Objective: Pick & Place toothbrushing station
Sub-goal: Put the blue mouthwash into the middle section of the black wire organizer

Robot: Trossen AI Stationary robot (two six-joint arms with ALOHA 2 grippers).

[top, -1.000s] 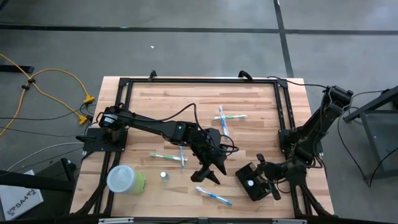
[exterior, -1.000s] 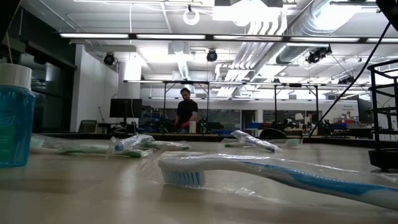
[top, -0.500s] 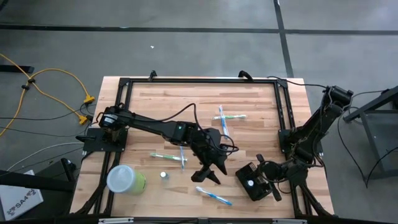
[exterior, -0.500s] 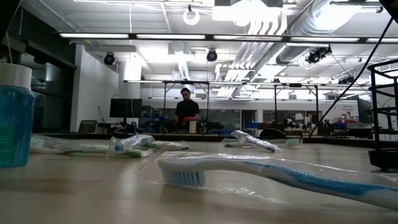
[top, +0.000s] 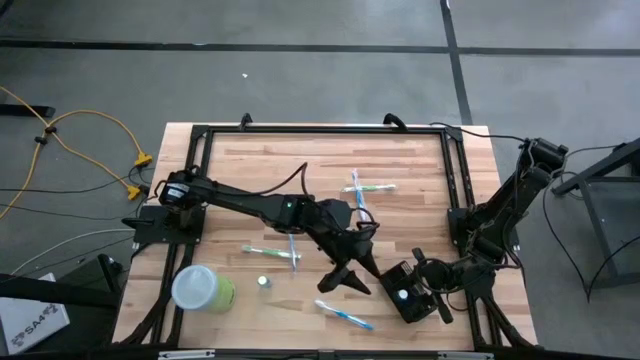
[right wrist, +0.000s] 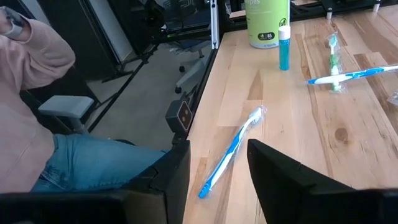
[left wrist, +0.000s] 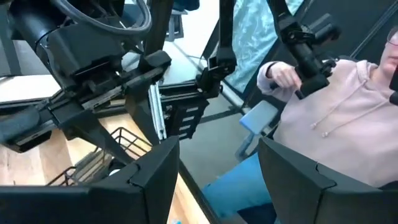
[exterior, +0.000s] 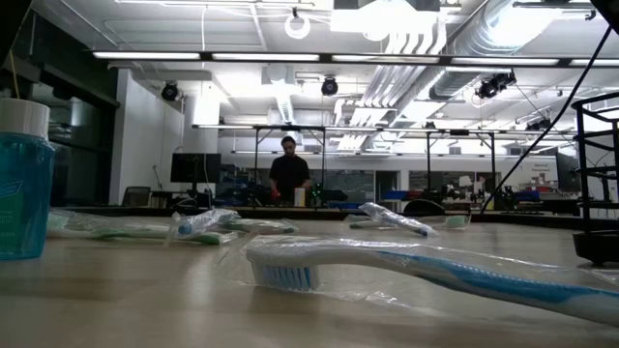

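Observation:
The toothbrushing station (left wrist: 102, 158) is a black wire holder on the table's near right. It stands low under my right arm and shows as a dark box (top: 400, 297) in the high view and at the low view's right edge (exterior: 598, 246). My left gripper (top: 348, 283) (left wrist: 217, 180) hangs open above the table just left of the station, pointing at it with nothing between its fingers. My right gripper (right wrist: 214, 174) is raised over the station, pointing along the near edge toward the left. Its fingers are open with only the table and a wrapped blue toothbrush lying on it showing between them.
A wrapped blue toothbrush (top: 345, 317) (right wrist: 230, 155) lies by the near edge. More toothbrushes lie at the middle (top: 270, 253) and farther back (top: 362, 188). A lime-green cup (top: 203, 288) and a small tube (top: 263, 283) stand near left. A person in a pink hoodie (left wrist: 336, 118) sits close by the table's near edge.
My left gripper has tipped upward and swung a little toward the table's right, nearer the station, and has stayed open. My right arm and the station have kept still.

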